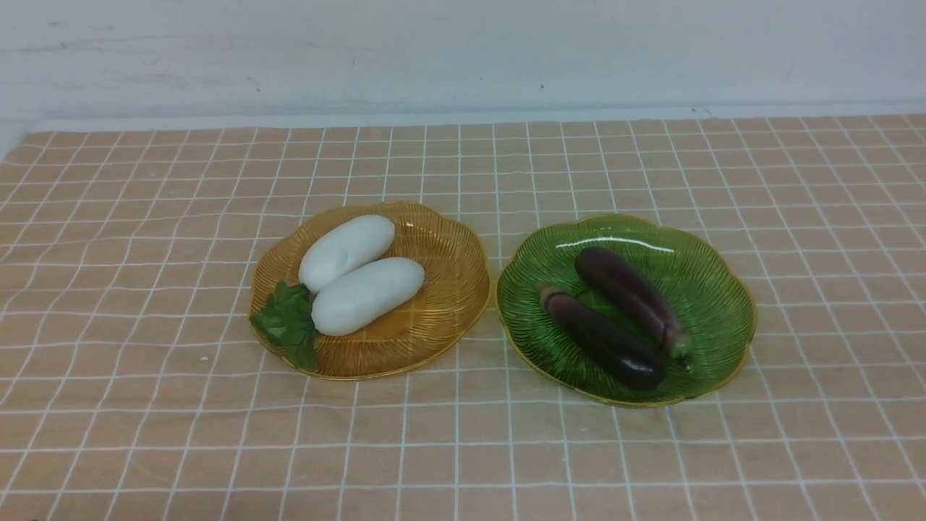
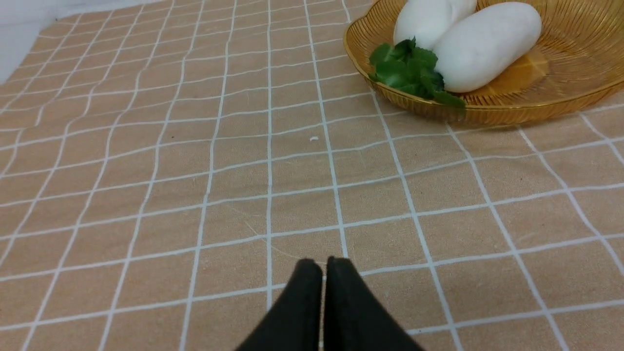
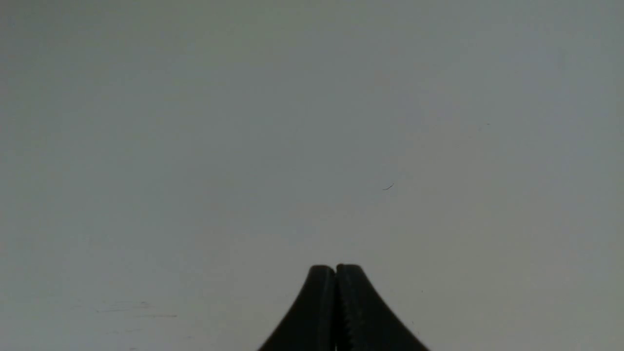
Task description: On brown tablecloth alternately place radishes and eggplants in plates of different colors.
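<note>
On the brown tablecloth (image 1: 145, 405) stand two plates side by side. The amber plate (image 1: 448, 304) on the left holds two white radishes (image 1: 347, 250) (image 1: 369, 295) with green leaves (image 1: 289, 322). The green plate (image 1: 712, 297) on the right holds two dark purple eggplants (image 1: 629, 289) (image 1: 604, 340). Neither gripper shows in the front view. My left gripper (image 2: 324, 263) is shut and empty above the cloth, well short of the amber plate (image 2: 560, 105) and its radishes (image 2: 487, 46). My right gripper (image 3: 335, 268) is shut and empty up high, facing the white wall.
A white wall (image 1: 463, 51) runs behind the cloth's far edge. Bare cloth (image 2: 146, 170) spreads to the left of the amber plate and in front of both plates. A tiny white speck (image 2: 314, 139) lies on the cloth.
</note>
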Motion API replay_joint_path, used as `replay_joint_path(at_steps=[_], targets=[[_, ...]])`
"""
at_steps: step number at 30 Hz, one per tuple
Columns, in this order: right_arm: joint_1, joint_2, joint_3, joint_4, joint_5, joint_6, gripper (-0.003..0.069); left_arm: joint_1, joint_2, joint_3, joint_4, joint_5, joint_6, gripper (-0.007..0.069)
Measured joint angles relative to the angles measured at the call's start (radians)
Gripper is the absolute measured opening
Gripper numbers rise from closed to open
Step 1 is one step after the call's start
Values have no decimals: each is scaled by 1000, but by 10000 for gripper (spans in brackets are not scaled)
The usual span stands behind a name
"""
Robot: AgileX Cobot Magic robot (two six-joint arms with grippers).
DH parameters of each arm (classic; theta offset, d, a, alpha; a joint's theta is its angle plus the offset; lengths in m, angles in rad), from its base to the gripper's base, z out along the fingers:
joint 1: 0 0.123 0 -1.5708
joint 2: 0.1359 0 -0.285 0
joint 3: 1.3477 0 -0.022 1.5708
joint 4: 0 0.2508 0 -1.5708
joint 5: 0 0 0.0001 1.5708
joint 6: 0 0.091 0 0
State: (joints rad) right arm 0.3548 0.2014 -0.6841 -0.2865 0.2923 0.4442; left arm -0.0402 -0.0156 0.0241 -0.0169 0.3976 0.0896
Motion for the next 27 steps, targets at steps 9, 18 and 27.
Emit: replay_joint_path(at_steps=[9,18,27], targets=[[0,0,0,0,0,0,-15,0,0,1,0,-3,1,-3],[0,0,0,0,0,-4,-15,0,0,1,0,-7,1,-3],[0,5,0,27,0,-55,-15,0,0,1,0,-8,1,-3]])
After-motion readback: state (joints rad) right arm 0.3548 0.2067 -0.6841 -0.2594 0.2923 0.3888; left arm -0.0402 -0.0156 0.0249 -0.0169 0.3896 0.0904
